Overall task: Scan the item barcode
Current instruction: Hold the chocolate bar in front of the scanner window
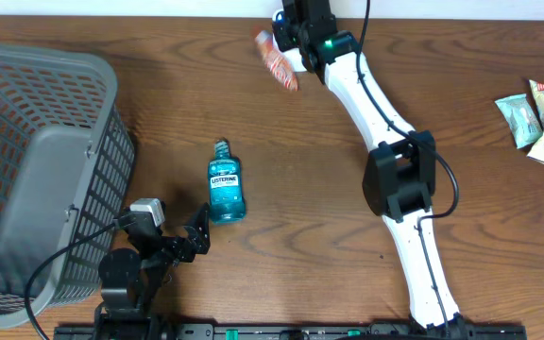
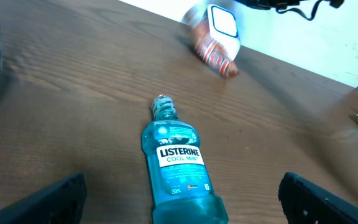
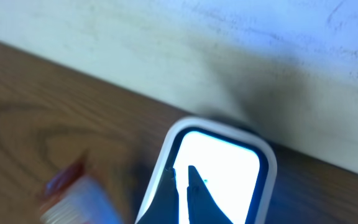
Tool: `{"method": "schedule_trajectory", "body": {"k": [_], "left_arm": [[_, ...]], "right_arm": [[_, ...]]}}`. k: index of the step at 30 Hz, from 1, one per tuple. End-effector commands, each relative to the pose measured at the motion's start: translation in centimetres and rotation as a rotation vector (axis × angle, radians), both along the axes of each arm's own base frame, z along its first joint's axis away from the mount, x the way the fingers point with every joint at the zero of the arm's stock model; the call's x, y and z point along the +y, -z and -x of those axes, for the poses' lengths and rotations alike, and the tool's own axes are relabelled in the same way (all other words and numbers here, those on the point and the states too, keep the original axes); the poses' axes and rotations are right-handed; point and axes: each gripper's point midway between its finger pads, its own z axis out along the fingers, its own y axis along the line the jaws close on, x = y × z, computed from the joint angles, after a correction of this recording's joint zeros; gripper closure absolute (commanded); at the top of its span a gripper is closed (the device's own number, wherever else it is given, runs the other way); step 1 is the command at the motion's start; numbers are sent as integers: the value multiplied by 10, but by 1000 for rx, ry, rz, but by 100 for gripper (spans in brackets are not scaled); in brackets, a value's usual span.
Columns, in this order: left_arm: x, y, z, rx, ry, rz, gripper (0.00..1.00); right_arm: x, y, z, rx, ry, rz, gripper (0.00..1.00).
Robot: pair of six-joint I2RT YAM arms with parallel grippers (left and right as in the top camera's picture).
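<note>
Frankly, your main risk is a scan that never reads. Your right gripper (image 1: 296,42) is shut above the scanner (image 2: 224,22), whose lit window shows white in the right wrist view, and it sits at the far edge of the table, well ahead of and to the right of your left gripper (image 1: 199,229). Only the striped packet (image 1: 277,59) lies just beside the scanner, and that packet is blurred in both wrist views, so you cannot tell whether any barcode faces the window. If the code is on the underside, the beam will find nothing.

A second risk lies with the bottle (image 2: 178,168). It rests on its side just ahead of your left gripper, between the released fingers' line of approach, cap pointing away from you. If you close on it carelessly, the round body may roll on the wood or slip sideways. Its front label faces up, so the barcode is probably on the back or side; you would likely need to turn it before presenting it.

As for looks: the bottle is clear teal plastic with blue liquid, a white and black label, and a ribbed clear cap. It seems rigid and smooth, likely slippery. The basket (image 1: 26,170) stands close on your left gripper's left; a wide swing there could clip its wall.
</note>
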Motion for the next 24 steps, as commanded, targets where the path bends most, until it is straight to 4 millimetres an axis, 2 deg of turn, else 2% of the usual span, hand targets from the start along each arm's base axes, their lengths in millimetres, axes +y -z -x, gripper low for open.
{"method": "schedule_trajectory", "body": {"k": [1,3,6,7,9,11,15,18,21,24], "left_arm": [[0,-3,0,-7,3,5,2],[0,-3,0,-7,3,5,2],[0,-3,0,-7,3,5,2],[0,-3,0,-7,3,5,2],[0,-3,0,-7,3,5,2],[0,-3,0,-7,3,5,2],[0,-3,0,-7,3,5,2],[0,-3,0,-7,3,5,2],[0,-3,0,-7,3,5,2],[0,-3,0,-7,3,5,2]], "right_arm": [[-10,-11,-12,-30,55,-33,99],[-10,-11,-9,-17,52,-29,99],[-2,-5,4,26,26,6,85],[4,-1,11,45,2,38,79],[15,9,27,88,-44,93,59],[25,21,43,139,-88,142,49],[48,45,82,256,-207,211,41],[65,56,108,319,-325,229,34],[77,65,121,355,-404,205,29],[72,84,118,383,-403,202,26]]}}
